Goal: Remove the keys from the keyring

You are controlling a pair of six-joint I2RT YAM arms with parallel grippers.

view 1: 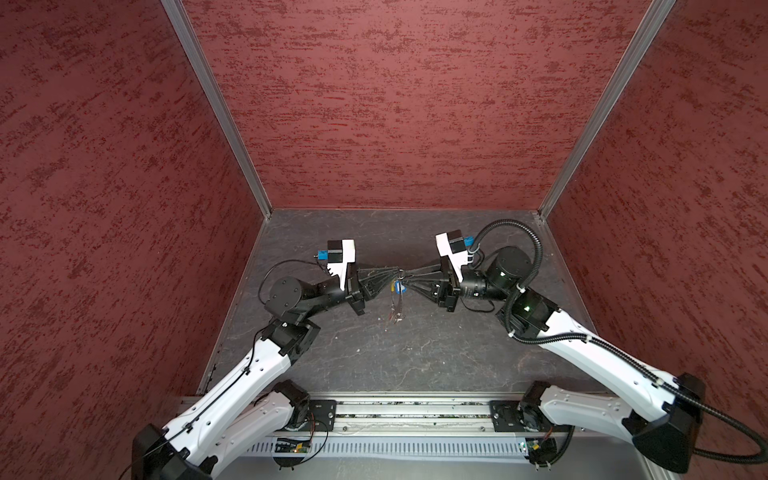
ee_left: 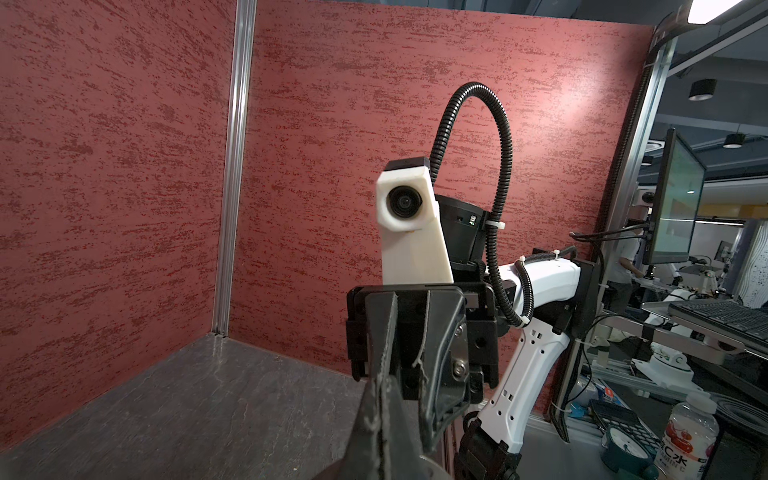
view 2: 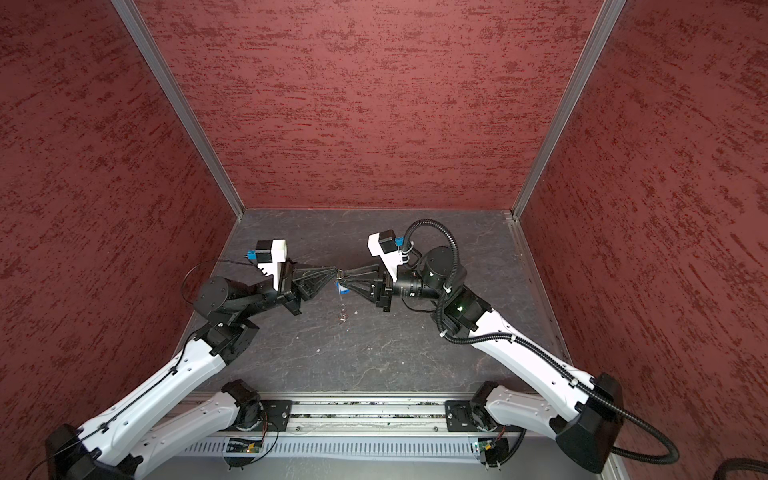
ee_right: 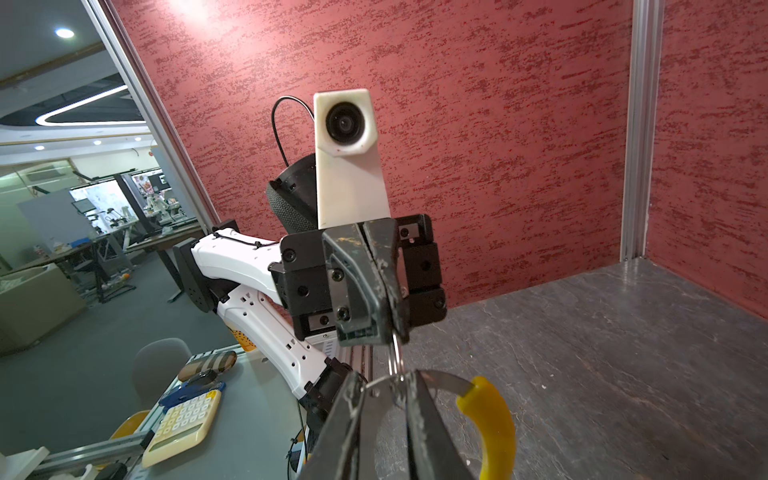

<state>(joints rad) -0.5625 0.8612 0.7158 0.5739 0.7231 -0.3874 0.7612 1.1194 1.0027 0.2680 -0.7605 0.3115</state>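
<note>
In both top views my two grippers meet tip to tip above the middle of the table. My left gripper (view 1: 397,273) (ee_right: 392,332) is shut on a small ring (ee_right: 397,353) of the keyring. The keyring's thin wire loop (ee_right: 440,380), with its yellow segment (ee_right: 494,419), runs across the tips of my right gripper (view 1: 409,277) (ee_right: 388,380), whose fingers stand a narrow gap apart. A key's blue tag (view 1: 400,286) (view 2: 341,287) hangs just below the tips. The loop's low end (view 1: 397,316) dangles above the table; what hangs there is too small to tell.
Red textured walls (view 1: 395,104) close the back and both sides of the dark stone-pattern table (view 1: 415,357). A metal rail (view 1: 407,415) with both arm bases runs along the front edge. A black corrugated cable (view 1: 511,232) loops over my right arm.
</note>
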